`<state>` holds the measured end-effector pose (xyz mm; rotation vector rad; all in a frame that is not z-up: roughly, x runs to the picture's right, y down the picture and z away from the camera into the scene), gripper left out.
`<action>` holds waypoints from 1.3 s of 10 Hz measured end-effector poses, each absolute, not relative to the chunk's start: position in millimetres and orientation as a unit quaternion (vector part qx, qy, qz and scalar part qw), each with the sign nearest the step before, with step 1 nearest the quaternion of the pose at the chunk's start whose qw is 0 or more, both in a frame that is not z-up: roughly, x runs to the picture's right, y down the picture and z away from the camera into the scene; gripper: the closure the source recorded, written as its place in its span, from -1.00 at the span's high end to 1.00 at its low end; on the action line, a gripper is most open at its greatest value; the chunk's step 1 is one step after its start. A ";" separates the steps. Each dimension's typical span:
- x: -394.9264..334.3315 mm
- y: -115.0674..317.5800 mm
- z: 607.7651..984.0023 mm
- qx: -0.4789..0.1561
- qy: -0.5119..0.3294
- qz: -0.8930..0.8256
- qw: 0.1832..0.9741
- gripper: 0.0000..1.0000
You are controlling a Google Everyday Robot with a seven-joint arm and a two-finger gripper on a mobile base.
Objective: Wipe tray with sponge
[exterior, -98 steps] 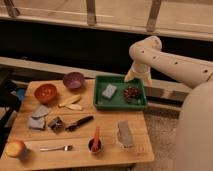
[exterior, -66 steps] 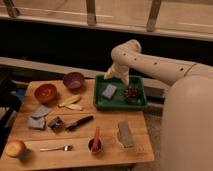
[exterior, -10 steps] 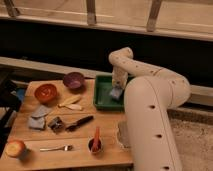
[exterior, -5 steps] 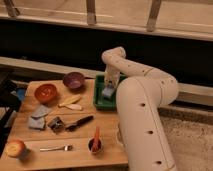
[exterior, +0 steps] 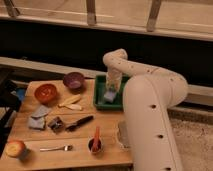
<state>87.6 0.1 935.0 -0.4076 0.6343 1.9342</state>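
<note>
We are watching the gripper (exterior: 110, 90) reaching down into the green tray (exterior: 102, 106), its jaws clamping the grey-blue sponge (exterior: 108, 96) toward the tray's left half, while a purple bowl (exterior: 74, 80) is sitting near it on the wooden table (exterior: 75, 136).

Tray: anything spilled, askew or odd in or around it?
Nothing stands out. The gripper is down in the tray, shut on the sponge. The arm hides part of the tray, so I cannot check there.
</note>
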 end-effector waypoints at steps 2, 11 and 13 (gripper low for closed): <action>111.4 2.0 932.6 -0.159 0.269 0.806 0.502 -0.62; 24.1 -29.3 940.5 -0.193 0.214 0.794 0.534 -0.62; 22.2 -16.9 930.0 -0.196 0.225 0.788 0.539 -0.62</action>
